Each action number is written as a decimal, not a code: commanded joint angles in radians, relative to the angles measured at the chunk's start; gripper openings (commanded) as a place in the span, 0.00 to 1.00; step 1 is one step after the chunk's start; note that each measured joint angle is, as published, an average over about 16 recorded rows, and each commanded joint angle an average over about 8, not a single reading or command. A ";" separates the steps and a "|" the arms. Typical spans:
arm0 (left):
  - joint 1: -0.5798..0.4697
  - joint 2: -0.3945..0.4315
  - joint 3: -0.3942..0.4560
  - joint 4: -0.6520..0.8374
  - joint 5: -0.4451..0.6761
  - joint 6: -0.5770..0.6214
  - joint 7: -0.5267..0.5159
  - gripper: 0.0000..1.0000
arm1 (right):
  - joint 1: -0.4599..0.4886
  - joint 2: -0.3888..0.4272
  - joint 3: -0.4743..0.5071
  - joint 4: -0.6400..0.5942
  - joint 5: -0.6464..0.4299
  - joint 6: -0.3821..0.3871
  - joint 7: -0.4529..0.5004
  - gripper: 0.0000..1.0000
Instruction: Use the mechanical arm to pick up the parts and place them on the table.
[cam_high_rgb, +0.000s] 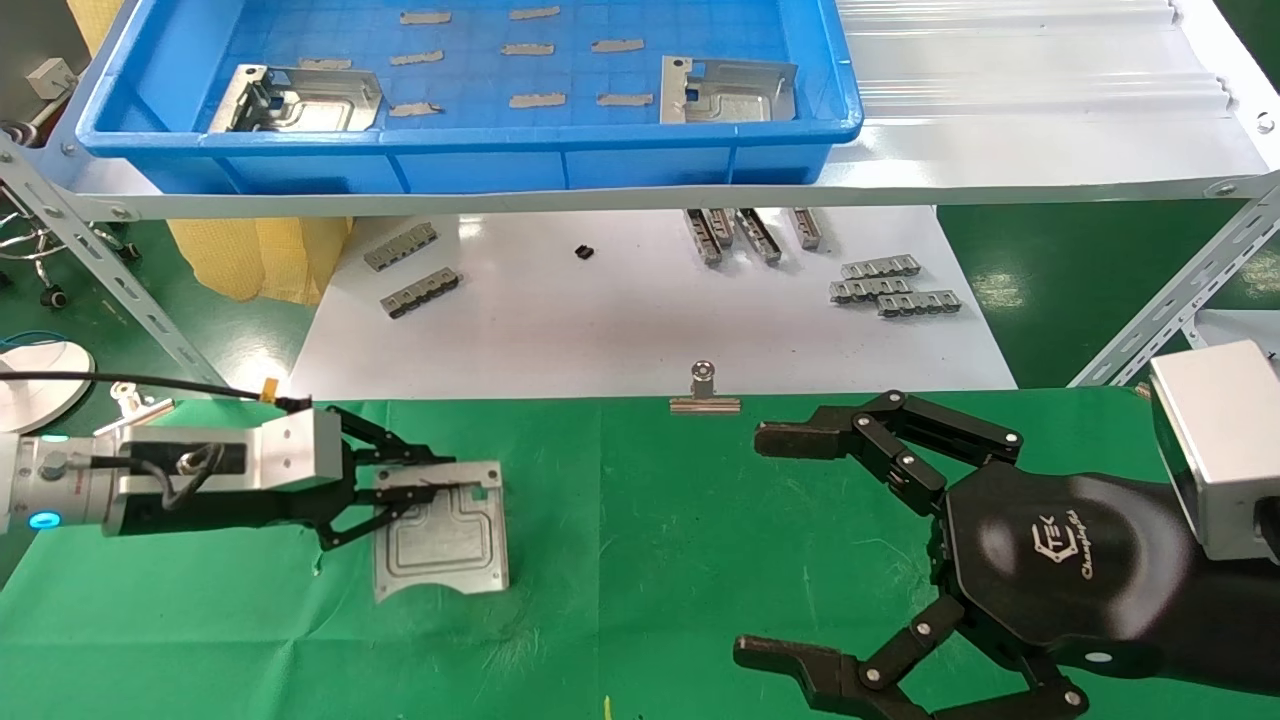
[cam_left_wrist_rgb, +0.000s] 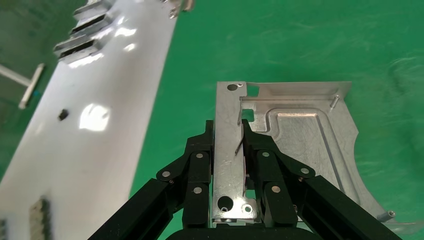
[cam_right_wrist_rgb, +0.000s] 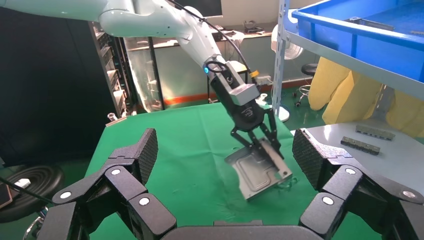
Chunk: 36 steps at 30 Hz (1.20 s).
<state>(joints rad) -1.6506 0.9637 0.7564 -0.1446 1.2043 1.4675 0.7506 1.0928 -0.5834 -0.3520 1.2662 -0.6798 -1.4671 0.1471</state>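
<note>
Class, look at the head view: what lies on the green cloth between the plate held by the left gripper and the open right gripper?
Nothing: bare table separates the part, in the left gripper, from the right gripper.

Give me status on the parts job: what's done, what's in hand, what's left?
Done: none released on the table yet. In hand: the left gripper is shut on one part by its bent-up edge; the plate is tilted, its lower edge at the green cloth. Left: let that one go, then fetch the two parts lying in the blue tray. The right gripper is open over the cloth.
</note>
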 joint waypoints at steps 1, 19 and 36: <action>-0.002 0.006 0.002 0.018 0.002 0.020 0.014 1.00 | 0.000 0.000 0.000 0.000 0.000 0.000 0.000 1.00; -0.024 0.023 -0.023 0.110 -0.037 0.090 0.029 1.00 | 0.000 0.000 0.000 0.000 0.000 0.000 0.000 1.00; 0.019 0.000 -0.063 0.127 -0.100 0.130 -0.078 1.00 | 0.000 0.000 0.000 0.000 0.000 0.000 0.000 1.00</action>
<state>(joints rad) -1.6224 0.9588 0.6864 -0.0346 1.0975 1.5964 0.6581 1.0927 -0.5832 -0.3523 1.2659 -0.6793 -1.4668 0.1469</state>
